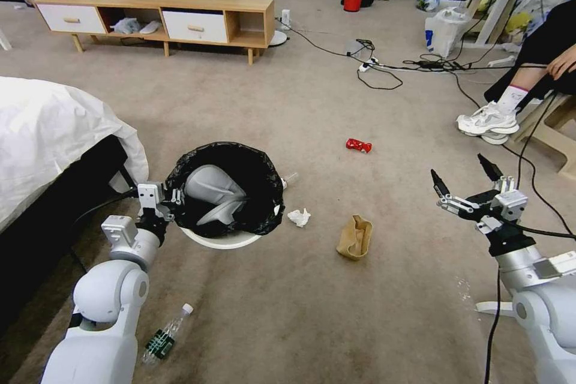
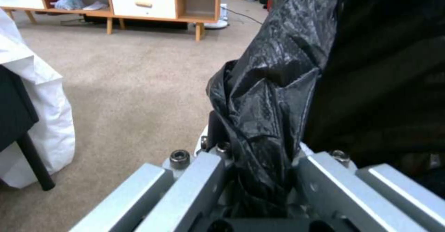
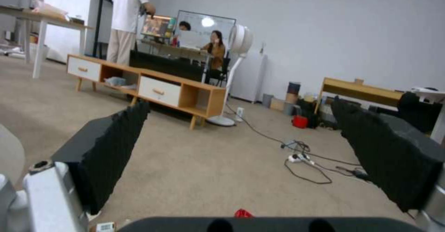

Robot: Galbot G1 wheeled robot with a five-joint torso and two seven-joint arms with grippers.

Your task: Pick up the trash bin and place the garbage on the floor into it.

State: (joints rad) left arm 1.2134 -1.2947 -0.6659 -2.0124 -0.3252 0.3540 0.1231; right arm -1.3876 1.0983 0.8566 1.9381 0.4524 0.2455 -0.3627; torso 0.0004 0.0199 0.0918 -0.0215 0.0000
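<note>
While the left gripper (image 1: 171, 201) is clamped on the bag-lined rim of the trash bin (image 1: 225, 239), holding it above the carpet, the right gripper (image 1: 467, 183) hangs spread wide, grasping nothing. On the carpet between them lie a crumpled tissue (image 1: 299, 216), brown paper bag (image 1: 355, 237) and red wrapper (image 1: 359, 145).

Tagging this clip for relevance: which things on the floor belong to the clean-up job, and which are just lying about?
Job:
round white plastic trash bin with black liner, rim clamped by left gripper
crumpled white tissue
brown paper bag
red wrapper
clear plastic bottle
open right gripper

Lying about:
white plastic shopping bag
black cables
small red bucket
</note>
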